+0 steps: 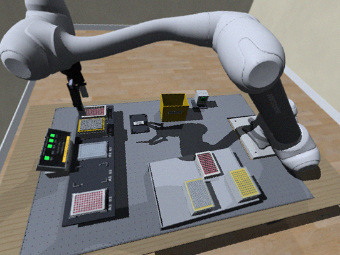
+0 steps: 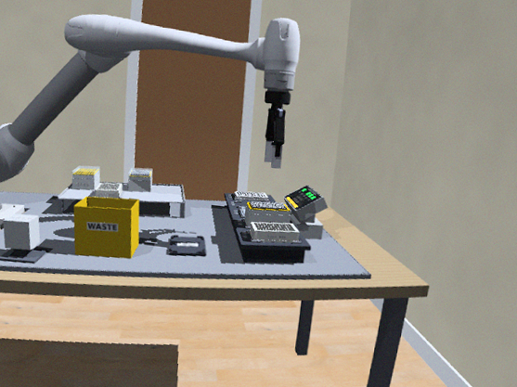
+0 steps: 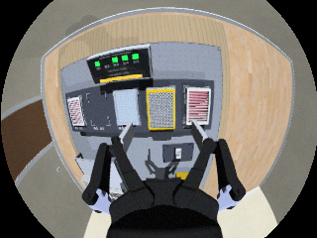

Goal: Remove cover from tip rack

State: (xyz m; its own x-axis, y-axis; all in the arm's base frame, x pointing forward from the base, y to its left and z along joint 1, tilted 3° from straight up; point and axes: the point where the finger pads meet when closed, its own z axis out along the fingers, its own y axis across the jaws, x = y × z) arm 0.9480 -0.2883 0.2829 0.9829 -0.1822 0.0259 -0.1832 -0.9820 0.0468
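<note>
End effector (image 2: 272,156) released, gripping nothing, hanging high above yellow-rimmed rack (image 2: 268,209). Cover (image 1: 91,123) seated on that rack, between red plate (image 1: 94,110) and pale plate (image 1: 93,149). WASTE bin (image 2: 106,227) well apart on desk (image 2: 398,277).

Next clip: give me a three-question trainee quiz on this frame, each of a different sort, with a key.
1. True or false: the gripper is shut on the cover of the yellow-rimmed tip rack.
2. Multiple choice: in the top view, the deck position between the pale plate and the red plate nearest the camera is (a) holding a reservoir, (b) bare, (c) holding a tip rack.
3. Short answer: what word is on the label of the yellow bin?

Key:
1. False. The gripper hangs open, well above the deck row, with nothing between its fingers.
2. b
3. WASTE
</note>
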